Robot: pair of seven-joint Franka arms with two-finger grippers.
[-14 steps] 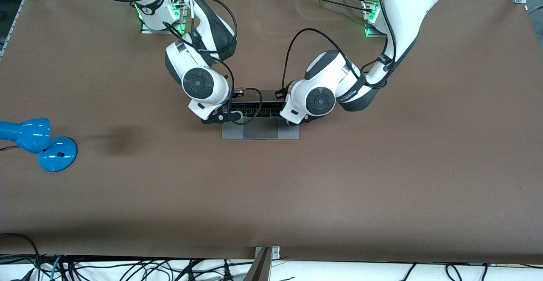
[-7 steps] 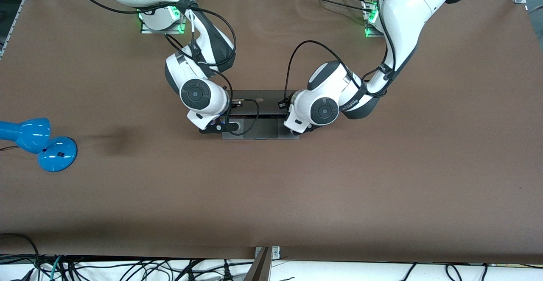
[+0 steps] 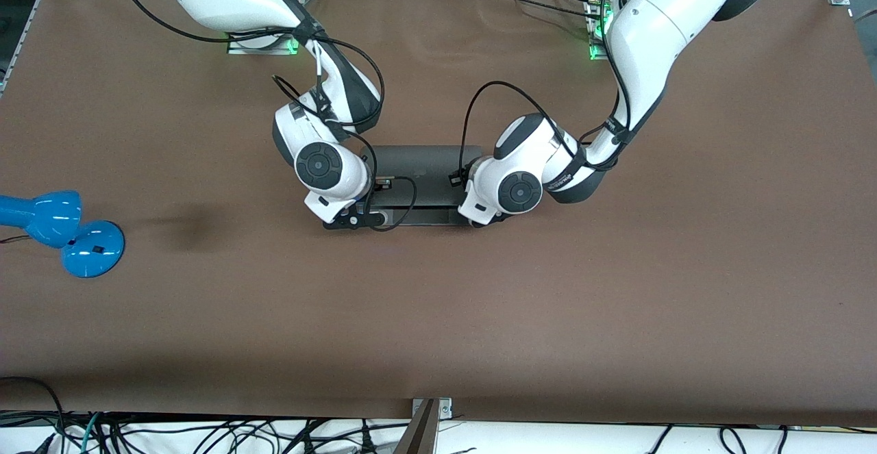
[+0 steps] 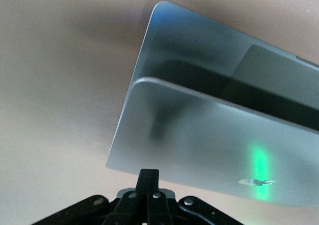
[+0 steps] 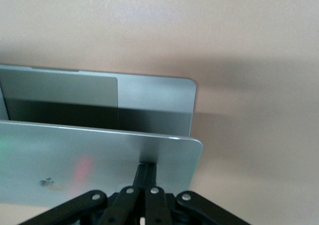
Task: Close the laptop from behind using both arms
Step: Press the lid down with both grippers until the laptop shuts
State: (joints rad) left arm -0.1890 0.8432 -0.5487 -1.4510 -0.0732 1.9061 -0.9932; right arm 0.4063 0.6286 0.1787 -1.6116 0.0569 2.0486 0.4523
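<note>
The space-grey laptop [image 3: 419, 170] lies mid-table with its lid tilted low over the base. Only a narrow strip of the base's front [image 3: 425, 216] shows, and the keyboard is hidden. My left gripper [image 3: 481, 220] is shut and empty, its tips [image 4: 148, 177] against the back of the lid [image 4: 209, 145] near the corner at the left arm's end. My right gripper [image 3: 351, 220] is shut and empty, its tips [image 5: 147, 169] against the back of the lid [image 5: 89, 160] near the other corner. Both wrist views show the gap between the lid and the trackpad [image 4: 279, 78].
A blue desk lamp [image 3: 62, 231] stands at the right arm's end of the table, well away from the laptop. Brown table top [image 3: 438, 317] stretches between the laptop and the front camera. Cables hang along the table's front edge.
The lid has swung down from nearly upright to low over the base, covering the keyboard. Both grippers moved toward the front camera and downward with it.
</note>
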